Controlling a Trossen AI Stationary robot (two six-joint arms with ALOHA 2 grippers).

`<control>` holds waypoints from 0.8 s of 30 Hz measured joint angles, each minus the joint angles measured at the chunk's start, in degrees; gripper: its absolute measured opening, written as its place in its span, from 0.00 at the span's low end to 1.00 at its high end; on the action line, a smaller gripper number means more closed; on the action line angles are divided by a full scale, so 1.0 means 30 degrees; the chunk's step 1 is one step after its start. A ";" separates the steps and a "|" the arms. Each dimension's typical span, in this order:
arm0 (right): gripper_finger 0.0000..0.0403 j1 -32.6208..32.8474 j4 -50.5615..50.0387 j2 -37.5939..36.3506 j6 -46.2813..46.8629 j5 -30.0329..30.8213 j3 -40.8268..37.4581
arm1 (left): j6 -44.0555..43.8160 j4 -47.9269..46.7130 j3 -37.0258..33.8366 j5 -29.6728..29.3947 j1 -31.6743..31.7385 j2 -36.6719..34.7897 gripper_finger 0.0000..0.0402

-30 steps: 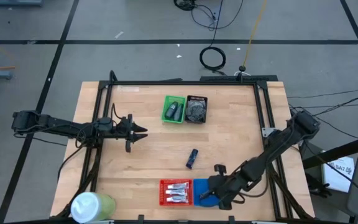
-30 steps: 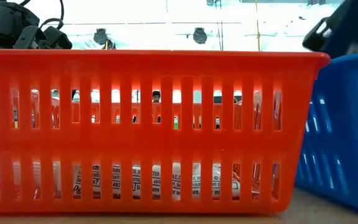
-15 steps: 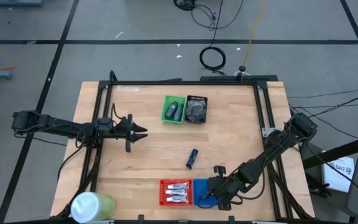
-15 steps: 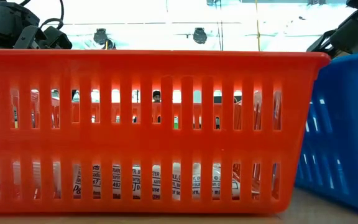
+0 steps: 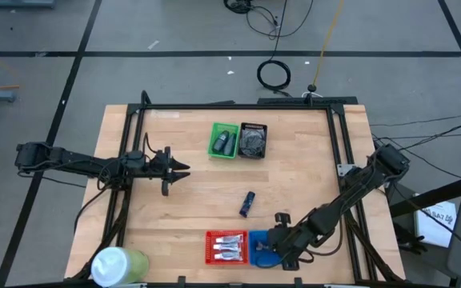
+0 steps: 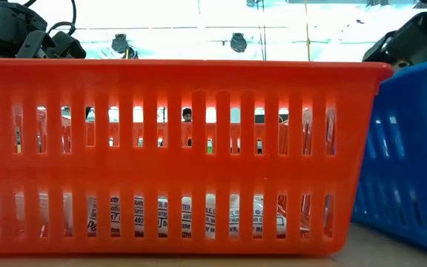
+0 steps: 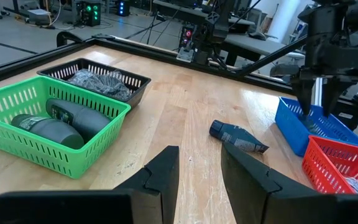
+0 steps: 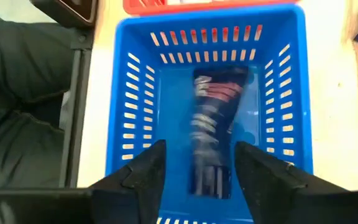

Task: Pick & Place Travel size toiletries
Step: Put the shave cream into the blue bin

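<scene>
My right gripper (image 5: 274, 250) (image 8: 201, 165) stands open above the blue tray (image 5: 259, 239) (image 8: 129, 93) at the near edge. A dark navy tube (image 8: 213, 118) shows blurred inside that tray, below the fingers and apart from them. A second dark navy tube (image 5: 247, 203) (image 7: 236, 137) lies flat on the wood mid-table. White-silver tubes (image 5: 227, 250) lie in the red tray (image 5: 212, 238) (image 6: 184, 148). Grey oval containers (image 7: 55, 121) lie in the green tray (image 5: 225, 142). My left gripper (image 5: 181, 169) (image 7: 197, 165) waits at the left, level, open with nothing between its fingers.
A black tray (image 5: 253, 141) with grey stuff stands right of the green one at the far side. A large pale green-white cylinder (image 5: 117, 265) stands at the near left corner. A black frame (image 5: 134, 144) rims the table. Bare wood lies mid-table.
The dark navy tube that showed dark under my right gripper over the blue tray has left the fingers and dropped into that tray. The right gripper itself has stayed over the tray. The other tube and the trays have kept their places.
</scene>
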 joint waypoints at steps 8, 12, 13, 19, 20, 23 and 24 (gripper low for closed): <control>0.49 0.0000 -0.0029 -0.2615 -0.1177 0.0035 -0.0007 | 0.0068 -0.0004 0.0000 -0.0002 0.0002 0.0000 0.29; 0.47 0.0000 -0.0170 -0.4749 -0.2466 0.0390 -0.0007 | 0.0102 -0.0001 0.0000 -0.0004 0.0004 0.0000 0.29; 0.47 0.0000 -0.0319 -0.5300 -0.2900 0.0729 -0.0009 | 0.0102 0.0000 0.0000 -0.0011 0.0004 0.0000 0.29; 0.45 0.0000 0.1875 -0.9240 -0.6289 0.2527 -0.2135 | 0.0036 0.0000 0.0000 -0.0033 0.0000 0.0002 0.29; 0.44 -0.0014 0.2561 -1.0005 -0.6783 0.2754 -0.2861 | 0.0036 0.0005 0.0000 -0.0038 0.0004 0.0000 0.29; 0.43 -0.0414 0.4350 -1.2398 -0.7859 0.3815 -0.5300 | 0.0029 0.0007 0.0000 -0.0040 -0.0003 0.0000 0.29; 0.42 -0.0667 0.4758 -1.3184 -0.8007 0.4084 -0.6158 | 0.0022 0.0007 0.0000 -0.0040 -0.0003 0.0000 0.29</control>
